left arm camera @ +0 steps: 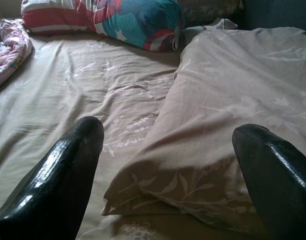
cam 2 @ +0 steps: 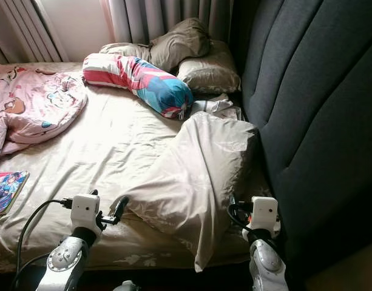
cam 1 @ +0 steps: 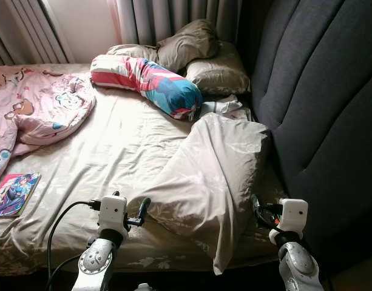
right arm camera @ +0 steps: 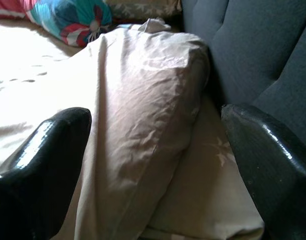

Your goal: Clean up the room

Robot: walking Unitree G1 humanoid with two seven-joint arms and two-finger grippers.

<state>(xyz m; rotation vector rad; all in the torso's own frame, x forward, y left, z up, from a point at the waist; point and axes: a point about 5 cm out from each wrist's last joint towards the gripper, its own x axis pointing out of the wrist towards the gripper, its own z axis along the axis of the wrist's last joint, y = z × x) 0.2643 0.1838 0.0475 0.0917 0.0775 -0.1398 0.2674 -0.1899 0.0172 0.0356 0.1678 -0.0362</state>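
A large beige pillow lies askew on the bed's near right side, one end against the dark headboard and a corner drooping over the front edge. My left gripper hovers open at the pillow's near left corner, its fingers apart and not touching it. On the pillow's right, close to the headboard, my right gripper is open too. The pillow's side lies ahead between its fingers. A colourful bolster rests farther up the bed.
Two brownish pillows are stacked at the head of the bed by the curtains. A crumpled pink blanket covers the left side. A comic book lies near the front left edge. The beige sheet is wrinkled.
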